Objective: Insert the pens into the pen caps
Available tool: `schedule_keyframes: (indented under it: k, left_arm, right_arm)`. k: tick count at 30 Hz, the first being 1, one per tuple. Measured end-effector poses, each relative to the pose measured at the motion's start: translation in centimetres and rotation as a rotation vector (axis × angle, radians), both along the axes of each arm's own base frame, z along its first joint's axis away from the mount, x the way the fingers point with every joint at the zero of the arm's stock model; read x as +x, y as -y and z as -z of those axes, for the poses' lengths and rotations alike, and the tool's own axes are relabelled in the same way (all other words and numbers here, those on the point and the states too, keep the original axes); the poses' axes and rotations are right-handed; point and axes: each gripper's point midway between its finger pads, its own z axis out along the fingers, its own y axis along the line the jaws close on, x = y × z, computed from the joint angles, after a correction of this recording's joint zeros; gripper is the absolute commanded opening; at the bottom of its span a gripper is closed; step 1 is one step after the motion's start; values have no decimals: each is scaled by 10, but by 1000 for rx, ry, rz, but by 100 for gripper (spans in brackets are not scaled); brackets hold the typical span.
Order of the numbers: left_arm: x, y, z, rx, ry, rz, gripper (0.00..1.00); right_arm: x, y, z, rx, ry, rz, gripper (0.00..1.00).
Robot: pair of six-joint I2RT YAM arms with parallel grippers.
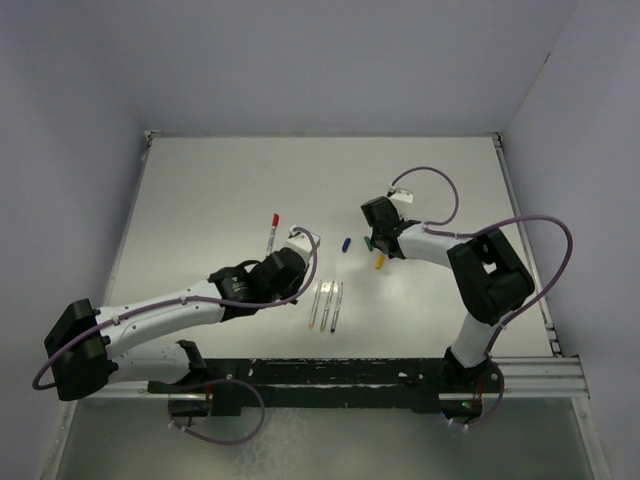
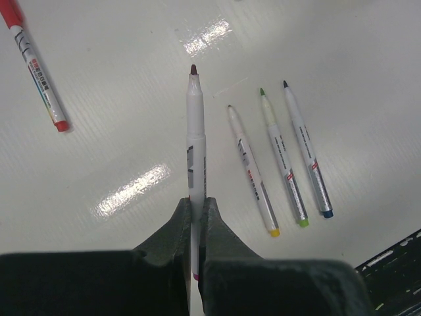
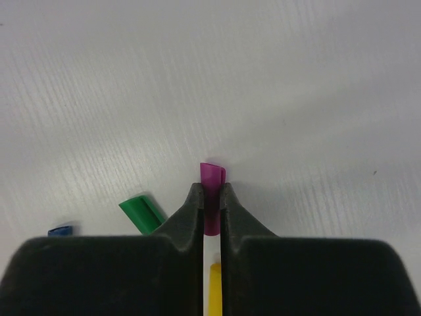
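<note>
My left gripper (image 2: 195, 201) is shut on a whitish pen (image 2: 196, 138) with a purple end, whose uncapped dark tip points away above the table. Three uncapped pens lie side by side to its right, with yellow (image 2: 253, 172), green (image 2: 284, 163) and blue (image 2: 306, 153) ends. A pen with a red cap (image 2: 36, 72) lies at the upper left. My right gripper (image 3: 210, 187) is shut on the purple cap (image 3: 212, 176) just above the table. The green cap (image 3: 141, 212) and blue cap (image 3: 60, 230) lie to its left. The yellow cap (image 3: 215, 289) lies under its fingers.
In the top view the left gripper (image 1: 297, 243) and right gripper (image 1: 388, 243) face each other mid-table, with the blue cap (image 1: 346, 243) between them. The three loose pens (image 1: 326, 305) lie near the front. Walls enclose the white table (image 1: 200, 190).
</note>
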Motion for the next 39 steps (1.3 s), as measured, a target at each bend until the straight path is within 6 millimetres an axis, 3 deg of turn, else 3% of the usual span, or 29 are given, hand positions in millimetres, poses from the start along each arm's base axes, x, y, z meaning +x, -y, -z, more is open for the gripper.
schedule_keyframes:
  k: [13, 19, 22, 28, 32, 39]
  left_arm:
    - [1, 1, 2, 7, 4, 6, 0]
    - [4, 1, 5, 2, 24, 1, 0]
    - [6, -1, 1, -8, 48, 0, 0]
    - [11, 2, -19, -87, 121, 0, 0]
    - [12, 7, -34, -155, 169, 16, 0]
    - [7, 24, -63, -302, 237, 102, 0]
  right_arm:
    - [4, -6, -3, 19, 19, -37, 0]
    - [5, -12, -16, 18, 31, -116, 0]
    - [11, -16, -44, 38, 97, -150, 0]
    - [22, -25, -141, 143, 382, -216, 0]
    - [5, -25, -188, 218, 544, -275, 0]
    - [-28, -37, -236, 350, 742, -433, 0]
